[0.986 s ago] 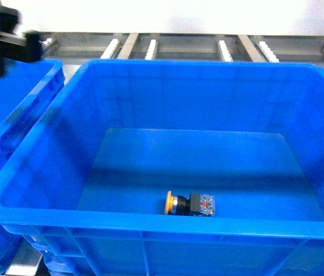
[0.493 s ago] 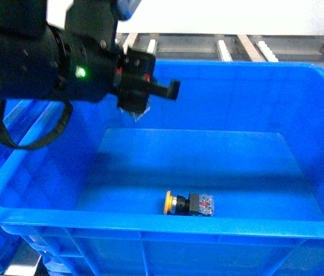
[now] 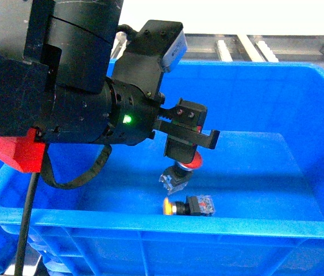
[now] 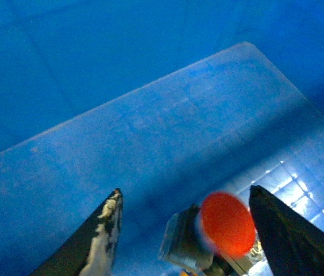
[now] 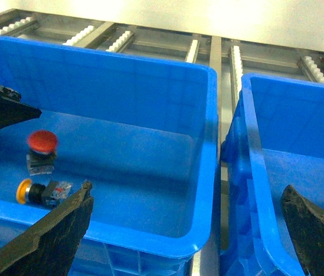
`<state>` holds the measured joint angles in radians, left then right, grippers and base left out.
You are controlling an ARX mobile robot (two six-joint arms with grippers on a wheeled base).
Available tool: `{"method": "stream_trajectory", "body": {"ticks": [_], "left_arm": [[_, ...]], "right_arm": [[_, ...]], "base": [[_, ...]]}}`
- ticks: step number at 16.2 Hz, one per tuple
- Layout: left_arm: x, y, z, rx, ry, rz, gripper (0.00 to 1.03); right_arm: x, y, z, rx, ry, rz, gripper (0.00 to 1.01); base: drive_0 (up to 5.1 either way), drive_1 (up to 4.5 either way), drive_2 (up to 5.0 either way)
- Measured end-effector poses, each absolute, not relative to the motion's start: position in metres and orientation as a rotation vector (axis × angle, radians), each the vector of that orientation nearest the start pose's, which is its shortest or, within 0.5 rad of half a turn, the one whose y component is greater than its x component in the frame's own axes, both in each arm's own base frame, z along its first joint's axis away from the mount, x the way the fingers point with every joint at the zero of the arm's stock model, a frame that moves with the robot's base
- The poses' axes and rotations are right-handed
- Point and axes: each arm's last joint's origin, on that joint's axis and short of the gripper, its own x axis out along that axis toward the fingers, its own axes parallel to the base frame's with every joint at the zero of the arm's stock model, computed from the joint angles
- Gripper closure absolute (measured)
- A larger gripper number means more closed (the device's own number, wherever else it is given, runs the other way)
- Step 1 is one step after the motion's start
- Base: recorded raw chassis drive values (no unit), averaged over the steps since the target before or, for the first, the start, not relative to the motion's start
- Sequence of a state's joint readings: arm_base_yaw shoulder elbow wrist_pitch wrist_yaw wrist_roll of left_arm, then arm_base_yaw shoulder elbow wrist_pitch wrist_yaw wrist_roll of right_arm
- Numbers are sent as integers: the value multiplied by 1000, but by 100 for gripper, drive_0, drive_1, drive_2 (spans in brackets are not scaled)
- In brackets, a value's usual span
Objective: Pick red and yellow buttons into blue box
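1. Left claw out over the middle of the large deep bright-blue plastic crate, fingers spread apart, nothing clamped between them.
2. Red-capped mushroom push-button with black body and clear contact block directly below that claw, blurred, clear of both fingers — reads as let go and dropping.
3. From the left wrist view: red cap sitting between the two dark fingertips, nearer the right-hand one, touching neither.
4. Long axis of the red button tilted, cap uppermost and toward the claw, contact block pointing down at the crate floor.
5. Yellow-capped push-button with black body and clear block lying on its side on the crate floor, just under the red one, cap to the left, near the front wall.
6. Right claw wide apart and empty, held back at the near right of the crate, well away from both buttons.
7. Judgement: both buttons inside the crate; only pulling the left arm up and out appears left.
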<state>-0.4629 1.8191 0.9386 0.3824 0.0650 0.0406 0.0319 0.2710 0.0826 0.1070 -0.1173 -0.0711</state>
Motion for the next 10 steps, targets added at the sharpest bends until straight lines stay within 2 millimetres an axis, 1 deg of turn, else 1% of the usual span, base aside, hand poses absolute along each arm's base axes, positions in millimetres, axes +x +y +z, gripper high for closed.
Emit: {"method": "stream_trajectory", "body": {"ticks": [1,2,3,4,6,7,8,9,10], "left_arm": [[334,-165,163,139,481,-513,26],[337,-159,166,154,430,-469,8],[337,-153,172,162,379,-423,3],[332,-132,190,165,240,-307,5],[319,-100,223,127,45,-146,5],[308,-84,238,103,-34,-68,5],[290,-69,247,81,-110,1,5],[265,-59,248,64,-136,31,5],[237,-50,240,49,-116,73,5]], "right_arm": [[114,7,179,-67,76,152,3],[114,7,179,-67,76,152,3],[114,7,179,-67,76,152,3],[114,7,179,-68,76,152,3],[114,7,179,-68,76,152,3],[114,7,179,-68,76,152,3],[114,7,179,-68,76,152,3],[114,7,179,-68,76,152,3],[114,7,179,-67,77,152,3]], "base": [[0,0,0],[0,0,0],[0,0,0],[0,0,0],[0,0,0],[0,0,0],[0,0,0],[0,0,0],[0,0,0]]}}
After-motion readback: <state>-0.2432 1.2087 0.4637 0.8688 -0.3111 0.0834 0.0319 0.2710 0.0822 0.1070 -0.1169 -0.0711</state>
